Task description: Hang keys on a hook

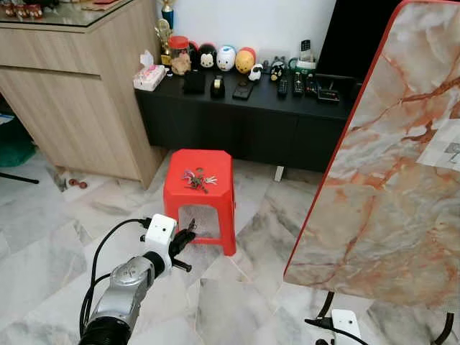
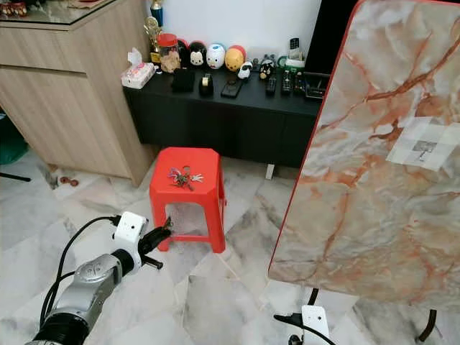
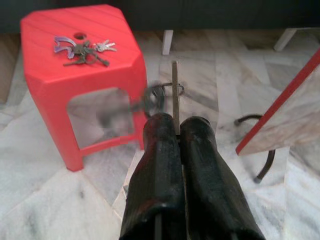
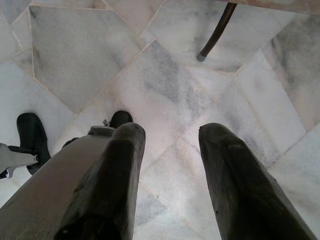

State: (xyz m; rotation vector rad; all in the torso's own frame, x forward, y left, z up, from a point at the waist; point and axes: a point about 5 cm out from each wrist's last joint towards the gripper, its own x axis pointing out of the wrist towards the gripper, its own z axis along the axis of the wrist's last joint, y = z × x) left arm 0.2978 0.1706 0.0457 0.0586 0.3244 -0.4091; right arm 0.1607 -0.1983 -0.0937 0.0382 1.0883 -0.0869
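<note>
Left gripper [image 3: 178, 123], two long black fingers clenched flat on a thin metal strip [image 3: 175, 85] with a blurred ring [image 3: 160, 96] at its far end; probably a key, too blurred to confirm. Held low, just short of a red plastic stool [image 1: 215, 162]. Right gripper [image 4: 172, 132], fingers spread and holding nothing, hanging over grey-veined marble floor [image 4: 165, 90] near a dark curved stand leg [image 4: 216, 32]. Bunch of small metal keys with a purple piece, lying loose on the stool top beside its centre hole. Handling, by judgement: light, hard, slippery, prone to splay and swing; best pinched at the ring or one flat key head, leaving the ring free to slip over a hook. Tall red-edged board of orange-veined marble pattern [image 1: 388, 180], leaning at the right, bearing a white square patch [image 2: 422, 144] with what looks like a small hook. Long black low cabinet [image 1: 237, 122] with figurines and remotes, and a light wooden counter [image 1: 79, 93], well behind. Obstruction: stool edge close ahead; board stand legs underfoot.
</note>
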